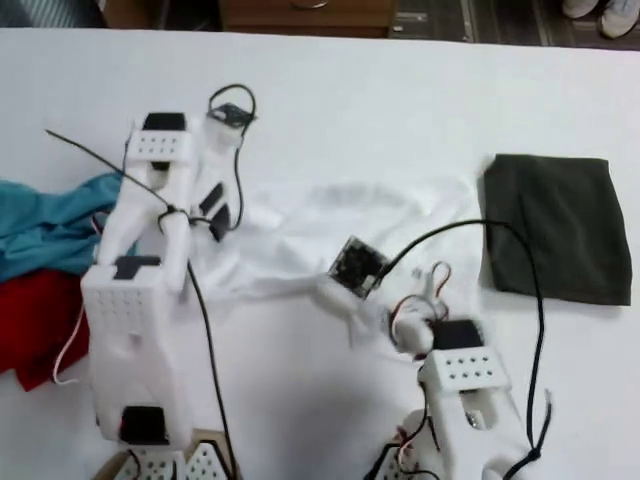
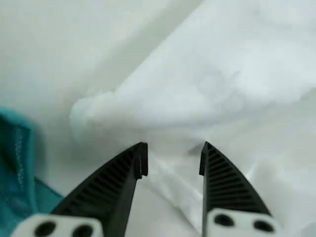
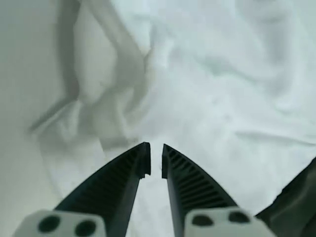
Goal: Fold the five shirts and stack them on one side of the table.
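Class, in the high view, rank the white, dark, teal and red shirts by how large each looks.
1. Crumpled white cloth shirt, spread across the middle.
2. Folded dark square shirt.
3. Bunched teal shirt and red shirt: similar, both cut by the picture's edge, so unranked.

White arms [image 1: 130, 310], black cables [image 1: 206, 330]; left hand [image 2: 174, 158] — black ribbed fingers [image 2: 118, 187], white screw-holed base [image 2: 64, 228].

No legible text, label, brand, number or sign anywhere.
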